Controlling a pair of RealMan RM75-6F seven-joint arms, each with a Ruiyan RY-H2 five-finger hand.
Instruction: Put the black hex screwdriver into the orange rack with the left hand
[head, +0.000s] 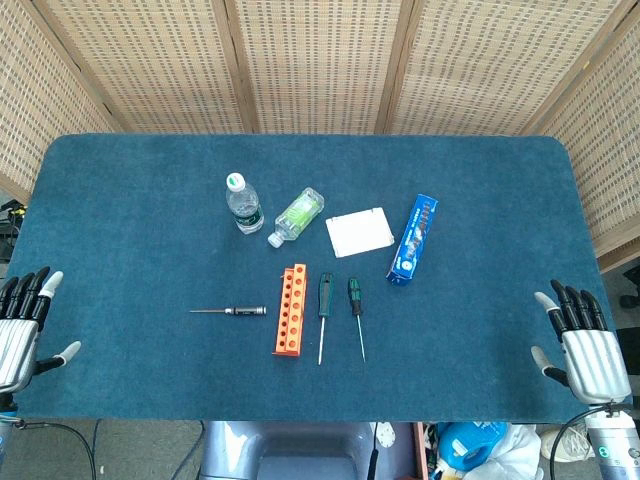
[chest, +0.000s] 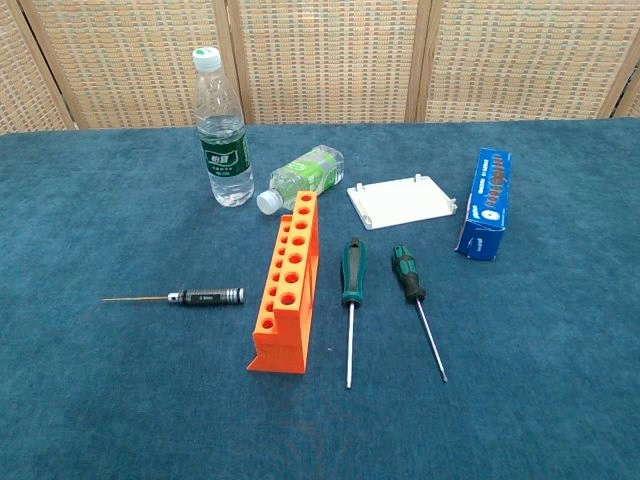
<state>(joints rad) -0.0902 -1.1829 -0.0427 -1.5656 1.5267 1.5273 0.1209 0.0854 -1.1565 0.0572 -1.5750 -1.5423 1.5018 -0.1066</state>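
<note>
Black hex screwdriver lies flat just left of the orange rack, both hands idle with fingers spread, holding nothing; risk: slim handle rolling away under a coarse pinch, or nudging the rack.

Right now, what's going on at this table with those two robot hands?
Nothing is being handled yet. The left hand and right hand both rest open at the near corners of the blue table, holding nothing. The job is to put the black hex screwdriver into the orange rack with the left hand. That screwdriver lies flat just left of the rack, untouched. Two green-handled screwdrivers lie to the rack's right; two bottles, a white tray and a blue box sit behind.
</note>
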